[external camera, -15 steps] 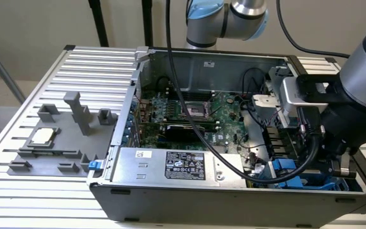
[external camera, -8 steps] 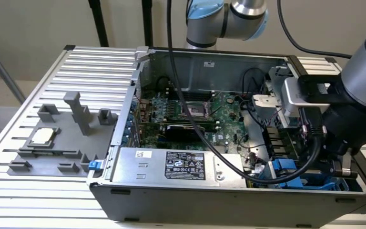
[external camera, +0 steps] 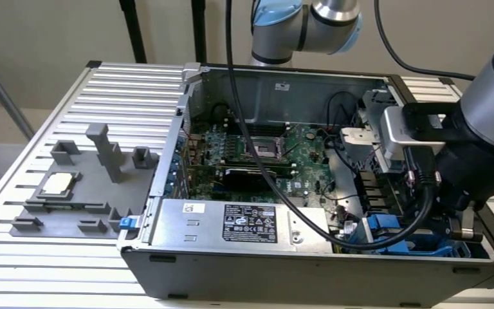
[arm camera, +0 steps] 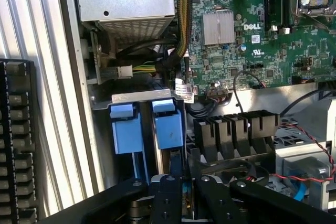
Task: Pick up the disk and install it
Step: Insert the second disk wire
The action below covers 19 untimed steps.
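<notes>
Wrist view — gripper [arm camera: 182,203] apparently pinching blue-railed disk [arm camera: 169,129].

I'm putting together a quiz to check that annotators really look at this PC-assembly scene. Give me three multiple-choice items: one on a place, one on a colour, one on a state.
1. Where does the small square chip lie?
A) in a cardboard box
B) on the grey fixture outside the computer case
C) on the floor

2. What colour are the two carrier tabs that sit side by side in the wrist view?
A) red
B) yellow
C) blue

3. In what state is the computer case?
A) open, with the motherboard exposed
B) closed, with its side panel on
C) wrapped in plastic film

Answers:
1 B: the chip rests on the fixture at the exterior view's left, on the slatted table.
2 C: both tabs are plainly blue.
3 A: the board and cables are visible from above.
</notes>
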{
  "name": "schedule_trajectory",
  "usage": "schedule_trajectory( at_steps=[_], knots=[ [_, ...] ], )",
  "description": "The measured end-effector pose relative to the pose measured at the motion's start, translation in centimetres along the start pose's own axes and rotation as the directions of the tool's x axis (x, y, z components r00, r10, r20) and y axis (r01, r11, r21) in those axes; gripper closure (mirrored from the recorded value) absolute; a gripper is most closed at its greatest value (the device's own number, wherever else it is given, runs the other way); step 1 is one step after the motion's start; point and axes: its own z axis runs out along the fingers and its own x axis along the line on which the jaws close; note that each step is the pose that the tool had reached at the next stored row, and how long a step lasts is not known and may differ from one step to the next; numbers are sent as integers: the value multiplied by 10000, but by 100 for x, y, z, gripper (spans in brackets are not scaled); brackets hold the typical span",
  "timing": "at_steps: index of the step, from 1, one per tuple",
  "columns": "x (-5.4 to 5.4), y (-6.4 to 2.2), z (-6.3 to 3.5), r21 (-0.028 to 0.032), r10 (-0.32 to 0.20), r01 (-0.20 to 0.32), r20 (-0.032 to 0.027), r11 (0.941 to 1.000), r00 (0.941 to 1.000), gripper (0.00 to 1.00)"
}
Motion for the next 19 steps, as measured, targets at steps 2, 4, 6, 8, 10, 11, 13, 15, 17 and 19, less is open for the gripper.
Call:
schedule_trajectory(
  at_steps=[2, 4, 6, 8, 10, 11, 13, 15, 17, 19],
  knots=[
    [1, 0, 2, 0, 0, 0, -2, 10000, 10000, 84],
    [2, 0, 6, 0, 0, 0, -2, 10000, 10000, 84],
    [3, 0, 10, -1, -8, 8, 0, 10000, 10000, 84],
    [4, 1, 17, -3, -17, 17, 2, 10000, 10000, 84],
    [6, 2, 28, -5, -32, 32, 7, 10000, 10000, 84],
    [7, 2, 32, -6, -43, 43, 5, 10000, 10000, 84],
    [8, 2, 43, -10, -65, 65, 9, 10000, 10000, 84],
    [9, 2, 51, -14, -89, 89, 10, 10000, 10000, 84],
    [10, 2, 57, -17, -113, 113, 8, 9999, 9999, 84],
    [11, 2, 60, -19, -130, 130, 8, 9999, 9999, 84]
  ],
)
